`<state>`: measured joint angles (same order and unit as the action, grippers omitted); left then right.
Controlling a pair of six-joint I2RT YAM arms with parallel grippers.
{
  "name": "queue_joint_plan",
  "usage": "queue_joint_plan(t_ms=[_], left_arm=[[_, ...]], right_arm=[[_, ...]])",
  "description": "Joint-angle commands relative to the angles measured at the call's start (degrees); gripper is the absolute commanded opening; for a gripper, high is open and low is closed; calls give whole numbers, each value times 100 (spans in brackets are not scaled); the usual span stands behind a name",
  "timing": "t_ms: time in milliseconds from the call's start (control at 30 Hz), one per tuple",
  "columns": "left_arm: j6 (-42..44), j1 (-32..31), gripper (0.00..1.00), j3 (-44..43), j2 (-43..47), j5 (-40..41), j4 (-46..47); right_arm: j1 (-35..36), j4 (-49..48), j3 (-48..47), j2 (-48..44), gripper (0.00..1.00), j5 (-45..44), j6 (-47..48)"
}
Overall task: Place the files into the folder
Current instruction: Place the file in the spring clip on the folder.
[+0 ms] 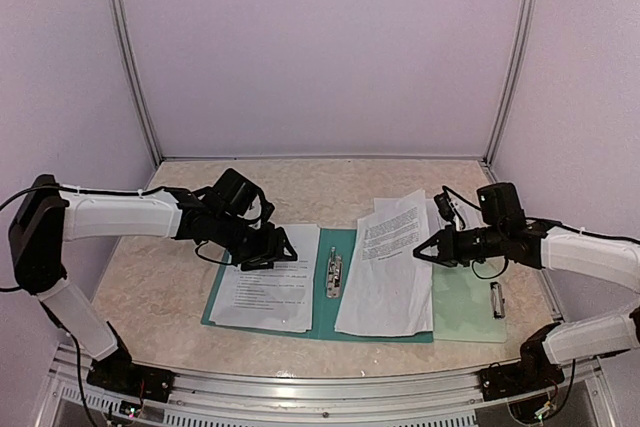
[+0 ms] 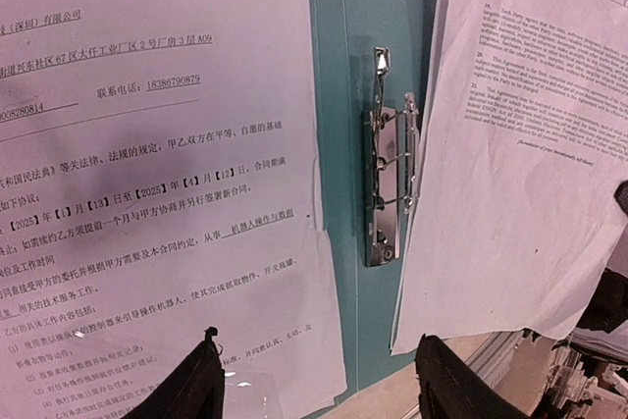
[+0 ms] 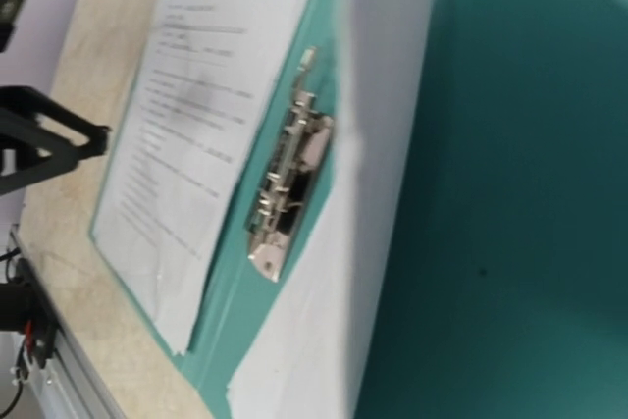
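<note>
Left sheet [image 2: 157,193], heading at 11 o'clock: "服务协议"
Same sheet, phone line: "联系电话: 18386790879"
Right sheet [image 2: 530,144], 2 o'clock: English print (too small to read)

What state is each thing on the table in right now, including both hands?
folder: open, lying flat.
left sheets: lying on its left half.
right sheets: on its right half, overhanging the far edge.
folder clip: bare, no sheet under it.
mint clipboard: flat beside the folder.
left hand: open above the left sheets.
right hand: shut on the right sheets' edge.
</note>
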<state>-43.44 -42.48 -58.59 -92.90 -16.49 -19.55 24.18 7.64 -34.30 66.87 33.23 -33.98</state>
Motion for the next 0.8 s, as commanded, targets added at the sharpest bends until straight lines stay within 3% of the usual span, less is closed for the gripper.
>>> queue_joint_plan(t_ms=[0,767], left_arm=[[22,-41,64,-113,-79,-16,-83],[21,-50,64,-144,-148,-21,-110]], right_arm=[[-62,-254,103,-122,0,269,-34],[-58,-475,214,302,0,599,156]])
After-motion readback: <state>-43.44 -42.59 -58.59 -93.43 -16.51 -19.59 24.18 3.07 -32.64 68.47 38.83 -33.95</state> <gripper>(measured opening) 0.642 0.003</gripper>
